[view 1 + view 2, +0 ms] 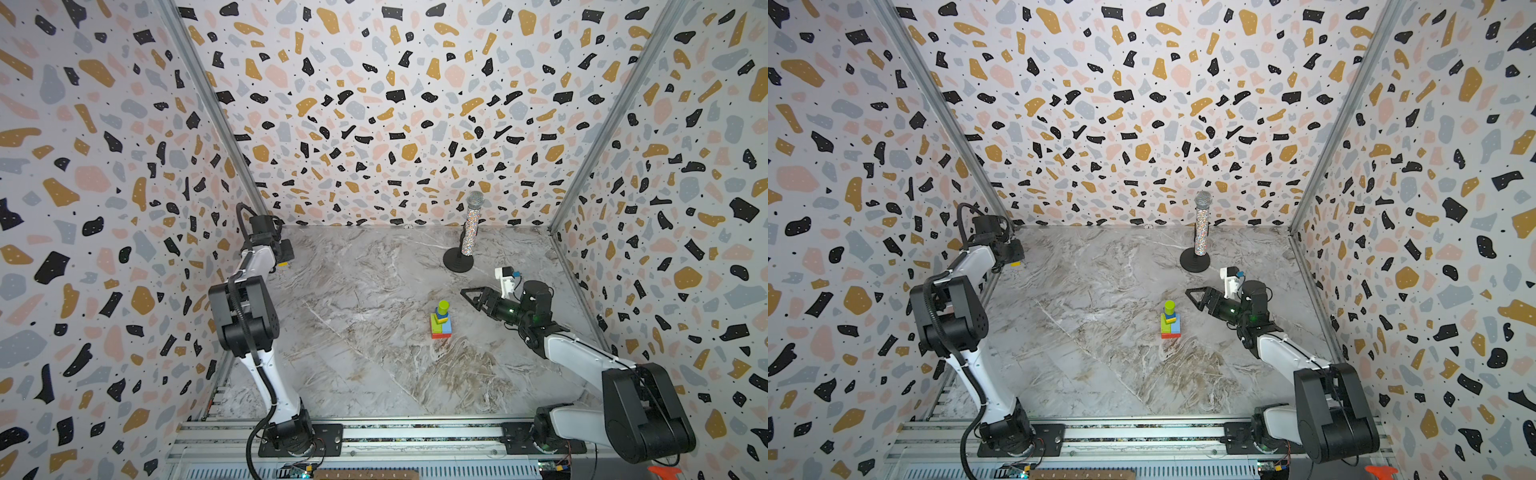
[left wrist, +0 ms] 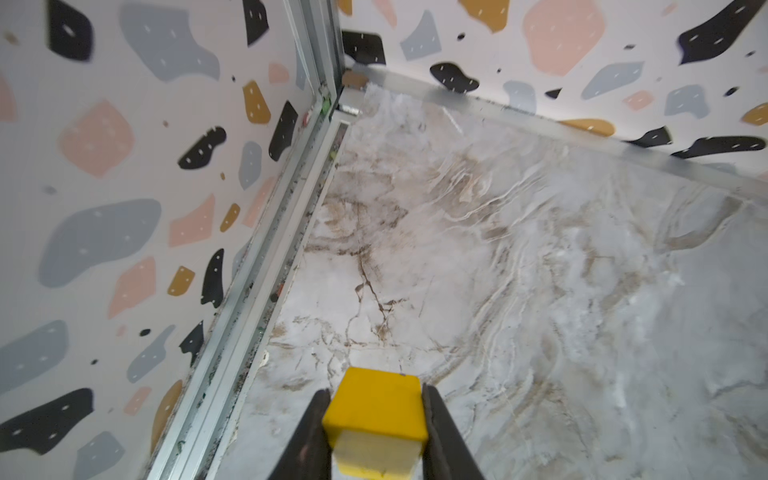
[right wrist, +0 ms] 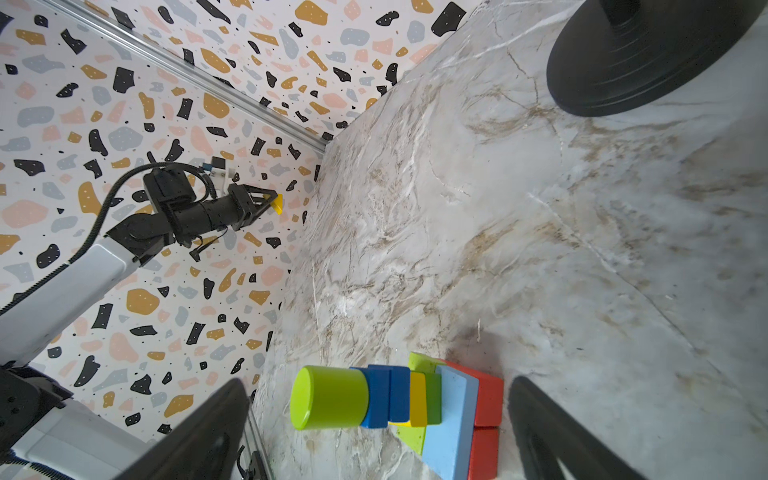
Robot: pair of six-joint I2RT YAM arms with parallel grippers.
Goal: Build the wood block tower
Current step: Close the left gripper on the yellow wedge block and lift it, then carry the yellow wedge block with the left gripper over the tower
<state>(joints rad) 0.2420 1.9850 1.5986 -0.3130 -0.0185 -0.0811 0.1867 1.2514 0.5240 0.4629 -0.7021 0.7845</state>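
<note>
We are seeing lots of bare table (image 1: 353, 365) in the middle and front, where a claw could pass. The tower (image 1: 441, 322) is standing in the way right of the middle, near the right claw (image 1: 468, 294). The microphone (image 1: 471, 232) is blocking the far right. The left claw (image 1: 284, 262) is hanging close to the left wall (image 1: 124, 249), so room there is tight.

Cut by edge: microphone base (image 3: 648, 58), tower (image 3: 453, 415); yellow block (image 1: 283, 263) too small.
</note>
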